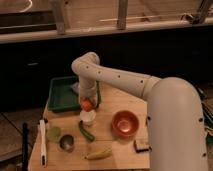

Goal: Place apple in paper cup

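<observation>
- Gripper (87,101): at the end of the white arm (125,82), pointed straight down over the middle of the desk (117,97), just in front of the tray. Its lower part was pale, with a finger on each side of the apple; whether the jaws were clamped on it could not be told.
- Apple (88,105): small, red-orange, at the very tip of the gripper and directly above the cup. Its upper edge was hidden by the gripper. Whether it hung free or touched the cup's rim could not be told.
- Paper cup (88,118): white, upright on the desk, straight under the apple; its round top showed just below the fruit.
- Tray (62,93): green, shallow, at the back left of the desk; its right side was hidden behind the arm and gripper.
- Bowl (125,123): orange-red, right of the cup and apart from it.
- Long green vegetable (85,131): lying at a slant just in front of the cup; kind uncertain.
- Yellow piece (98,153): near the front edge, shape unclear.
- Metal cup (66,143): grey, front left.
- Pale green round thing (53,133): just beside the metal cup, to its back left; kind uncertain.
- White stick (42,141): lying along the left edge.
- Brown block (142,145): front right, partly hidden by the robot's white body.
</observation>
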